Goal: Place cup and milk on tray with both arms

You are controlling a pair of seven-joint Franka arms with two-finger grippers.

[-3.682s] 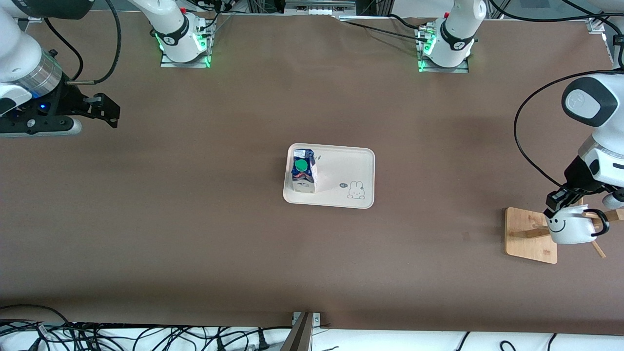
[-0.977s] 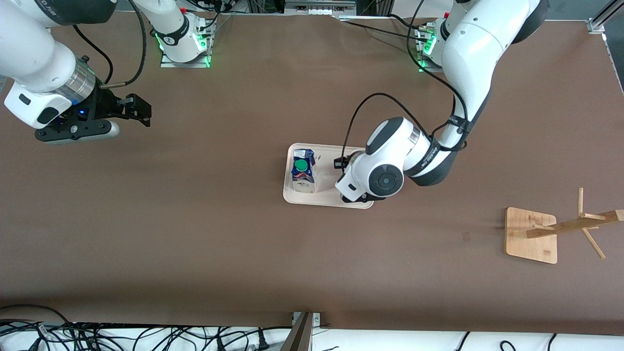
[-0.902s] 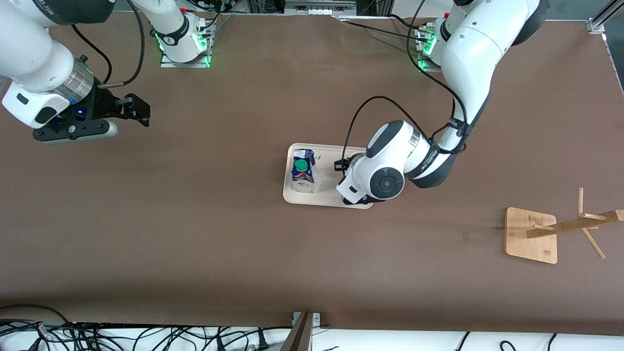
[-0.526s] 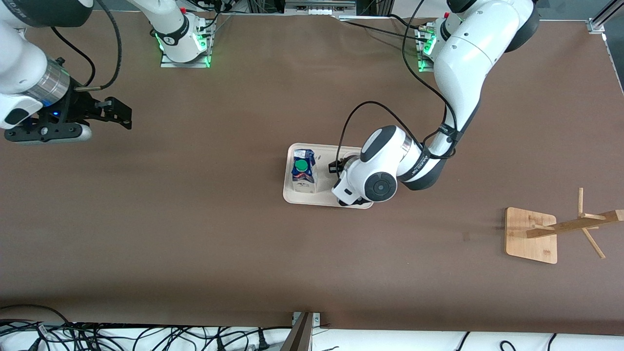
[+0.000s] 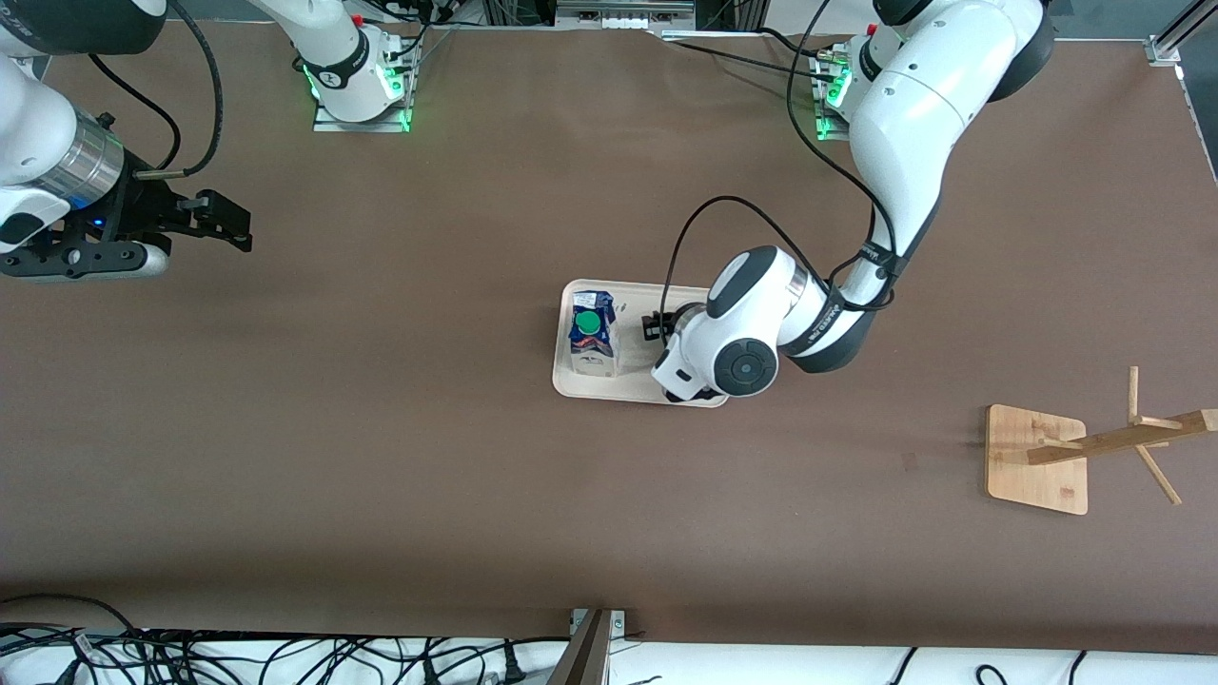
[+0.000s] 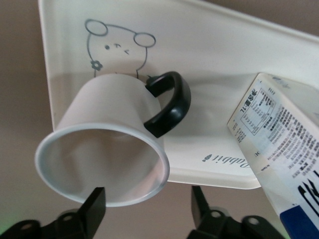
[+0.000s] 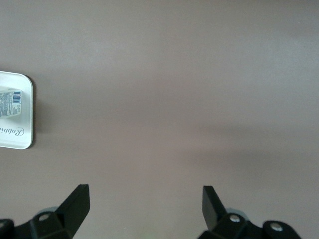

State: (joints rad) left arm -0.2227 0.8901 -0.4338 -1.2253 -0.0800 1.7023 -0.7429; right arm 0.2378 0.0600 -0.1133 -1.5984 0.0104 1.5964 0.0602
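Left white robot arm [image 5: 904, 124] reaches from its base, elbow bent, wrist folded low over mid-bench. Its black two-finger tool [image 6: 144, 211] points down, fingers [image 6: 94, 206] spread apart, gripping nothing.

Right white arm [image 5: 38, 143] waits over its own end of the bench; its black tool [image 7: 144, 206] points down, fingers [image 7: 77, 201] wide apart, empty.
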